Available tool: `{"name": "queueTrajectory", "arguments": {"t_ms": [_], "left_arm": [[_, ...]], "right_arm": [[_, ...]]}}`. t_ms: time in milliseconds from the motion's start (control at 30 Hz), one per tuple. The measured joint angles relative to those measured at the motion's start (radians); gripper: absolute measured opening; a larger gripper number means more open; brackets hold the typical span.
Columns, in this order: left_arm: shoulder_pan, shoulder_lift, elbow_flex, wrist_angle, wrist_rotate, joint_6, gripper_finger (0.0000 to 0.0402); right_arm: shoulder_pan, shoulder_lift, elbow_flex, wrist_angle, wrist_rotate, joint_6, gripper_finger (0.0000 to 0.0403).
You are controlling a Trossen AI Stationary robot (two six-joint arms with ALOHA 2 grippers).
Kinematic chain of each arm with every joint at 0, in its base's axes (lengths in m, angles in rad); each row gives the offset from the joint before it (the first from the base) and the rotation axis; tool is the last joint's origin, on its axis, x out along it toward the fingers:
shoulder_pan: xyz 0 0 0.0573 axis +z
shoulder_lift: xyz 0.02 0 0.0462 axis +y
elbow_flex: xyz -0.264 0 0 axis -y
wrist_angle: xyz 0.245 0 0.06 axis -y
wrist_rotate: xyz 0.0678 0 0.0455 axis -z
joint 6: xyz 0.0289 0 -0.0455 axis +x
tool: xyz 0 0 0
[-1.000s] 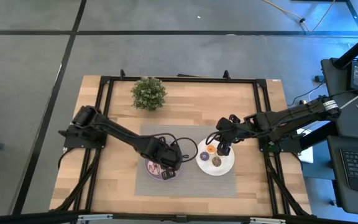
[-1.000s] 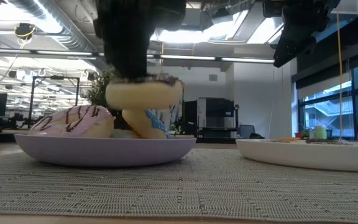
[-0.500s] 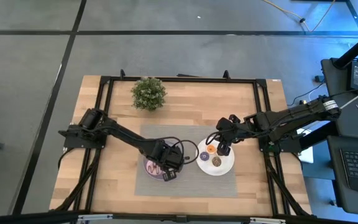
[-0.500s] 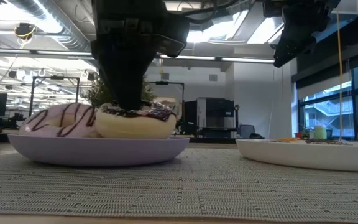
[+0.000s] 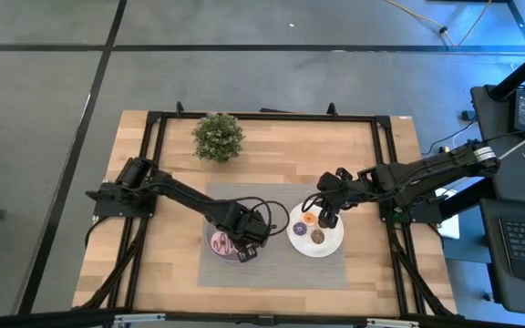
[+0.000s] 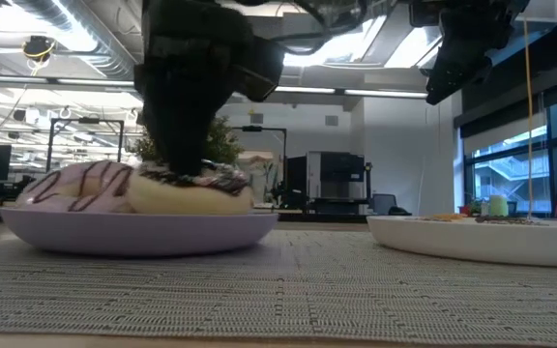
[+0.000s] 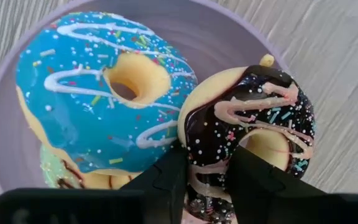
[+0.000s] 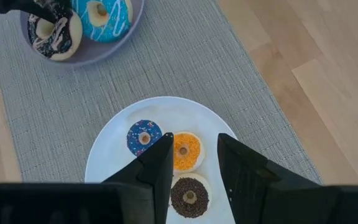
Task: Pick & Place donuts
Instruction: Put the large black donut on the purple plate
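A lilac plate (image 5: 215, 250) on the grey mat holds a blue-iced donut (image 7: 98, 93), a pink-iced donut (image 6: 75, 188), a green-iced one (image 7: 53, 177) under the blue, and a chocolate-white donut (image 7: 253, 118). My left gripper (image 7: 207, 168) is over this plate, opening to let go of the chocolate-white donut; it also shows in the high view (image 5: 244, 244). My right gripper (image 8: 193, 146) hangs open and empty above the white plate (image 8: 104, 162), on which lie small blue (image 8: 144, 137), orange (image 8: 185, 151) and dark brown (image 8: 189, 196) donuts. My left gripper is letting go of the chocolate-white donut's ring wall (image 7: 211, 163), still between its two fingers, one finger (image 7: 169, 177) at the outer rim beside the blue donut, the other finger (image 7: 253, 180) at the hole. The fingers come from above, pointing down. The donut (image 6: 196, 188) lies nearly flat on the lilac plate (image 6: 138, 232), against the pink donut.
A green potted plant (image 5: 218, 137) stands at the table's far side, left of the middle. The grey mat (image 5: 272, 264) lies under both plates. The black frame rails (image 5: 153, 146) run along the table's edges.
My left gripper has gone down with the chocolate-white donut, and is now opening to let go of it. The donut hung clear above the lilac plate and now lies on it beside the pink donut. The lilac plate has slid a little toward the table's left.
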Motion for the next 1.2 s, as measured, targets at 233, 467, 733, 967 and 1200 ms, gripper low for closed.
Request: {"name": "queueTrajectory", "arguments": {"t_ms": [233,467,733,967,1200], "left_arm": [[0.015,-0.001,-0.001,-0.016,0.063,-0.018,0.0118],[0.022,-0.001,0.025,-0.084,0.064,-0.03,0.0119],[0.027,-0.001,0.114,-0.168,-0.003,0.011,0.0115],[0.034,-0.001,0.116,-0.225,-0.027,0.011,0.012],[0.034,-0.001,0.116,-0.229,-0.043,0.008,0.0116]], "right_arm": [[0.0,0.0,0.0,-0.001,0.0,0.0,0.0127],[0.0,0.0,0.0,-0.002,0.0,0.0,0.0127],[0.0,0.0,0.0,-0.002,0.0,0.0,0.0127],[0.037,0.012,0.0,0.139,-0.03,-0.04,0.0127],[0.112,0.193,0.001,0.54,-0.044,-0.162,0.0127]]}}
